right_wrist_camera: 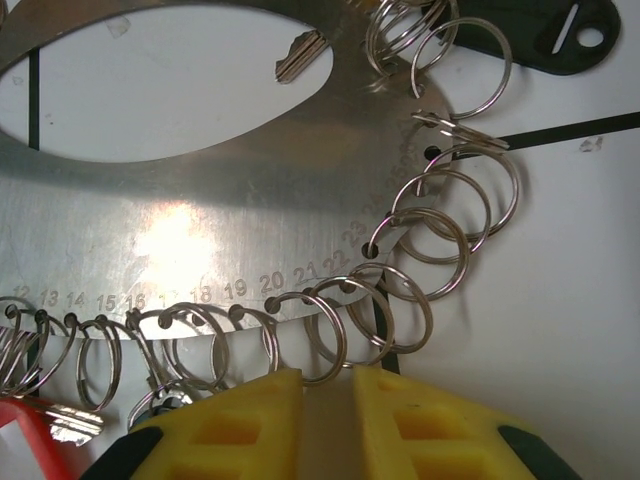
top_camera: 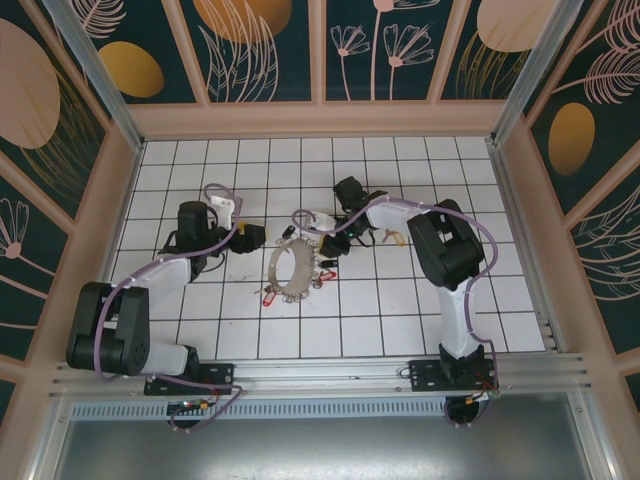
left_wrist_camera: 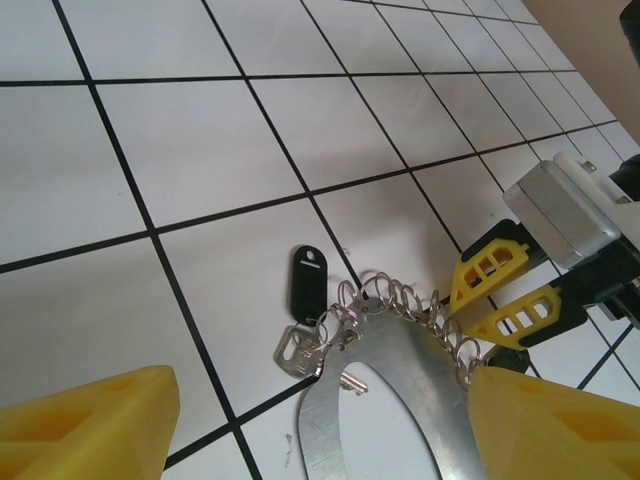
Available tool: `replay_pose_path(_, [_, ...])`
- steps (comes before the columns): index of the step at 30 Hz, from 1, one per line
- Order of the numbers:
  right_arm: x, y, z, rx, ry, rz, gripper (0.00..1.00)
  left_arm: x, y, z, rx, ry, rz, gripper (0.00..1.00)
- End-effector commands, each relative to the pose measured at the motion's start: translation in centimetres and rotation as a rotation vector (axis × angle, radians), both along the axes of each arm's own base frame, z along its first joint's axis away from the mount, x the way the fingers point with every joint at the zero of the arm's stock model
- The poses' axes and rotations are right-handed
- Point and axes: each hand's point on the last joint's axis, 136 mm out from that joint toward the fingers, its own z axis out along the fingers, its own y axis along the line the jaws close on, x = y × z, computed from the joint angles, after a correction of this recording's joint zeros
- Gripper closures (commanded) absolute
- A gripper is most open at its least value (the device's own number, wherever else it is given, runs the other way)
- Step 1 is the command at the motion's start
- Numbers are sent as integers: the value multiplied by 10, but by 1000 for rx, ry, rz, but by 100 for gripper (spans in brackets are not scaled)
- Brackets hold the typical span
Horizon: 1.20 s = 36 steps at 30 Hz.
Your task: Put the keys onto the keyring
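Observation:
The keyring (top_camera: 283, 270) is a flat metal hoop lying mid-table, its rim fringed with split rings, silvery keys and red tags. The keys (top_camera: 392, 237) show as a small tan-yellow bit on the tile beside the right forearm, apart from both grippers. My left gripper (top_camera: 257, 237) is open at the hoop's left side. Its yellow fingers (left_wrist_camera: 90, 430) are held above the table beside the hoop without touching it. My right gripper (right_wrist_camera: 328, 400) sits at the hoop's right rim (right_wrist_camera: 200, 230). Its jaws stand a narrow gap apart, and a split ring (right_wrist_camera: 310, 335) hangs just at that gap.
A black tag (left_wrist_camera: 309, 283) and a silver key (left_wrist_camera: 298, 350) hang from rings at the hoop's rim. Red tags (top_camera: 268, 297) lie at its near side. The right gripper's fingers (left_wrist_camera: 500, 295) are close in the left wrist view. Frame walls enclose the tiled table (top_camera: 200, 330).

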Motion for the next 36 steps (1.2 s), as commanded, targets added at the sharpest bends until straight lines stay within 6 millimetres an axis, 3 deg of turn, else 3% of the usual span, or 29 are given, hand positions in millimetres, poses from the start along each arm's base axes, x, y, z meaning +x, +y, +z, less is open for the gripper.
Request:
replay_pose_path(1, [-3,7,4,22,20,30,76,4,-1,2,7,6,2,24])
replay_pose_path(9, [-3,12,7,52,27,32,73,4,-1,-3,12,20,5,26])
replay_pose_path(11, [-2,13,4,40,25,31,72,6,1,-6,21,34,15,30])
replay_pose_path(17, [1,16,1,38,31,25,70,9,4,-31,46,150,43,40])
replay_pose_path(24, [-1,20,-5,37,58,16,65,8,4,-45,57,200,52,43])
replay_pose_path(28, [-2,22,-4,43,66,17,66,11,11,-56,91,243,92,48])
replay_pose_path(36, [-16,21,0,40,103,37,76,13,14,-60,110,256,109,49])
